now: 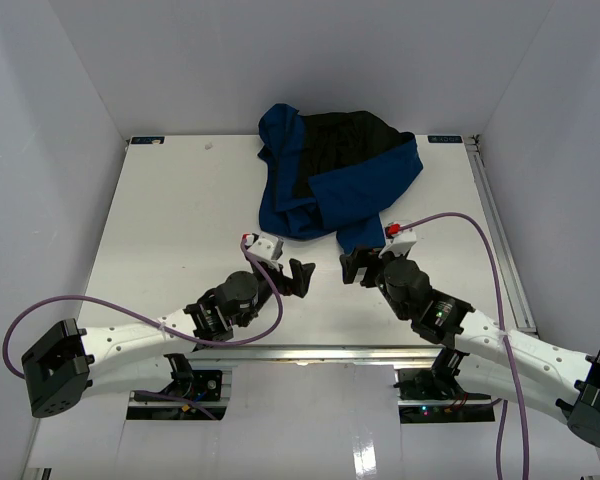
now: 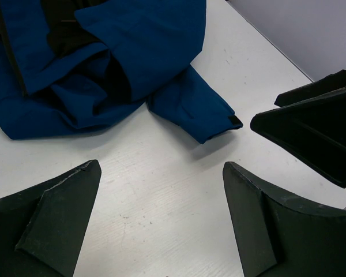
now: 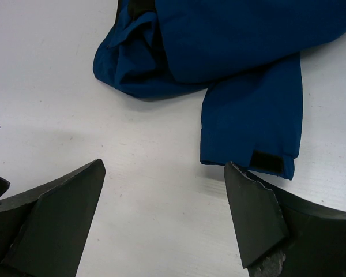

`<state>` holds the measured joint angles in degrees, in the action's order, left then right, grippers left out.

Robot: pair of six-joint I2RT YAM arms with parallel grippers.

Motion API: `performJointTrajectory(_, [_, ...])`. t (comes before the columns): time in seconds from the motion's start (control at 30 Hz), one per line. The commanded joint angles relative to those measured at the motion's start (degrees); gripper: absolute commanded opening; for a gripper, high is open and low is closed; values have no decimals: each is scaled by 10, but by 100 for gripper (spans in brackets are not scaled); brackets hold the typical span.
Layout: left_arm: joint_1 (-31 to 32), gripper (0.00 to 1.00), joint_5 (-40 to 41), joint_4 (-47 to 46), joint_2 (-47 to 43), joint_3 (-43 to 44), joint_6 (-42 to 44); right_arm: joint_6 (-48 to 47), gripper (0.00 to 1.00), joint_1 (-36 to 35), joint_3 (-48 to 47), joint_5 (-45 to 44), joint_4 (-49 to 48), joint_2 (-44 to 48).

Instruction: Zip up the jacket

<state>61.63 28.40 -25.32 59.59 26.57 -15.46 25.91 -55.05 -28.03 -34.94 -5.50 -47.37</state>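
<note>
1. Top external view: jacket (image 1: 330, 180) heaped at far middle of table (image 1: 180, 230), black lining (image 1: 345, 140) facing up, front apparently unfastened.
2. Left gripper (image 1: 298, 277) and right gripper (image 1: 352, 266) well above bare table just short of the heap, tips turned toward each other, both spread wide and grasping nothing.
3. Right wrist view: sleeve (image 3: 254, 115) stretched toward the arms, cuff tab (image 3: 268, 160) just beside one tip of the right gripper. Not touching.
4. Left wrist view: dark strip (image 2: 14, 63) along a folded fabric edge, probably the zipper. Slider not visible.
5. Judged barely begun, with nothing flattened, lined up or closed. Left to do: spread the jacket, find both front edges, join them at the bottom, pull the zipper up.
</note>
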Motion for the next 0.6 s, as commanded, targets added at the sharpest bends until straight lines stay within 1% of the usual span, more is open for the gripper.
performJointTrajectory(0.0, [1, 98, -3, -7, -7, -4, 5, 8, 90, -1, -1, -25, -25, 12])
performJointTrajectory(0.17, [1, 98, 6, -7, -11, -6, 5, 10, 90, -2, -1, -44, -28, 14])
performJointTrajectory(0.27, [1, 98, 11, -12, -16, -11, 6, 4, 90, -1, -27, -44, -19, 1])
performJointTrajectory(0.33, [1, 98, 14, -15, -23, -14, 5, 3, 90, -1, -63, -46, -5, -17])
performJointTrajectory(0.43, [1, 98, 16, -18, -38, -20, 1, 6, 90, 7, -126, -50, -3, -67])
performJointTrajectory(0.5, [1, 98, 21, -25, -47, -28, 0, 9, 92, 25, -166, -50, -3, -123])
performJointTrajectory(0.57, [1, 98, 30, -24, -50, -29, -2, 9, 94, 48, -226, -51, -3, -182])
